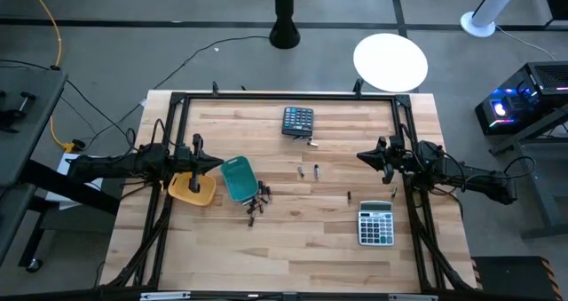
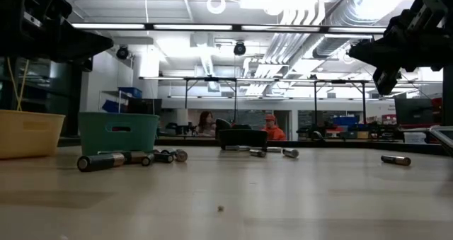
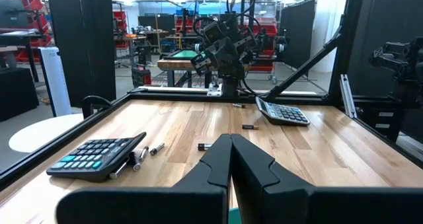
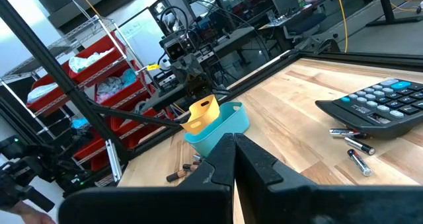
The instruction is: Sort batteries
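Batteries lie loose on the wooden table: a cluster (image 1: 257, 202) beside the teal tray (image 1: 238, 178), a pair (image 1: 309, 170) at mid-table, two (image 1: 349, 195) nearer the right, three (image 1: 312, 142) by the dark calculator. Up close they show as small dark cylinders (image 2: 106, 161) (image 4: 357, 159) (image 3: 156, 148). My left gripper (image 1: 219, 163) (image 3: 230, 145) hangs shut and level above the gap between the yellow tray (image 1: 193, 188) and the teal tray. My right gripper (image 1: 359, 156) (image 4: 233, 141) hangs shut and level over the table's right part. Neither holds anything.
A dark calculator (image 1: 298, 121) lies toward the far edge and a grey calculator (image 1: 375, 224) at the near right. A black frame (image 1: 284, 95) runs round the table. Bare wood lies along the near edge. People sit in the room behind (image 2: 269, 127).
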Action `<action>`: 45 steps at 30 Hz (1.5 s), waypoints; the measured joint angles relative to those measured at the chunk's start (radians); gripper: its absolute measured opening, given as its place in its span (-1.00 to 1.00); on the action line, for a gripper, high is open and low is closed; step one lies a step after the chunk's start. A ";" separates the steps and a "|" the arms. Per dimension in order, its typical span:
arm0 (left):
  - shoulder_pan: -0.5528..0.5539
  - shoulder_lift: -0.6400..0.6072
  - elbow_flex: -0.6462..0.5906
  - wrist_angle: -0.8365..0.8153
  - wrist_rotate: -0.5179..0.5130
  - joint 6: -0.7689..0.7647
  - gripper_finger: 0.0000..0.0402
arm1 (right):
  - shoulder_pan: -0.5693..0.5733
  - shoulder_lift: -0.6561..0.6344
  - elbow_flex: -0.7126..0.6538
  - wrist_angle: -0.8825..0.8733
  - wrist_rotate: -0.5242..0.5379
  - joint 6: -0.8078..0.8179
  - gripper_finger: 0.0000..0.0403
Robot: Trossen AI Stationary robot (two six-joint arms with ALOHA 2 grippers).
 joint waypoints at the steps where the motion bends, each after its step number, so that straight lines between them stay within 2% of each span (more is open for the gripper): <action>1: 0.000 0.000 0.000 0.000 0.000 0.000 -1.00 | 0.000 0.000 0.000 0.000 0.000 0.000 -1.00; 18: 0.000 0.000 0.000 0.000 0.000 0.000 -1.00 | 0.000 0.000 0.000 0.002 0.005 0.018 -1.00; 20: 0.000 0.000 0.000 0.000 0.000 0.000 -1.00 | 0.000 0.000 0.000 0.030 0.057 0.084 -1.00; 24: 0.000 0.000 0.000 0.000 0.000 0.000 -1.00 | 0.000 0.000 0.000 0.155 0.219 0.452 -1.00; 26: 0.000 0.000 0.000 0.000 0.000 0.000 -1.00 | -0.001 0.000 0.000 0.218 0.274 0.533 -1.00; 28: 0.000 0.000 0.000 0.000 0.000 0.000 -1.00 | 0.000 0.003 0.004 0.324 0.207 0.506 -1.00; 31: 0.000 0.000 0.000 0.000 0.000 0.000 -1.00 | 0.014 0.045 0.068 0.354 0.063 0.495 -1.00; 33: 0.000 0.000 0.000 0.000 0.001 0.000 -1.00 | 0.035 0.104 0.144 0.276 0.014 0.488 -1.00; 36: 0.000 0.000 0.000 0.001 0.000 0.000 -1.00 | 0.082 0.261 0.277 0.050 -0.001 0.428 -1.00; 39: 0.000 0.000 0.000 0.000 0.000 0.000 -1.00 | 0.130 0.492 0.406 -0.100 0.039 0.372 -1.00; 45: 0.000 0.000 0.000 0.000 0.000 0.000 -1.00 | 0.181 1.003 0.586 -0.183 0.131 0.347 -1.00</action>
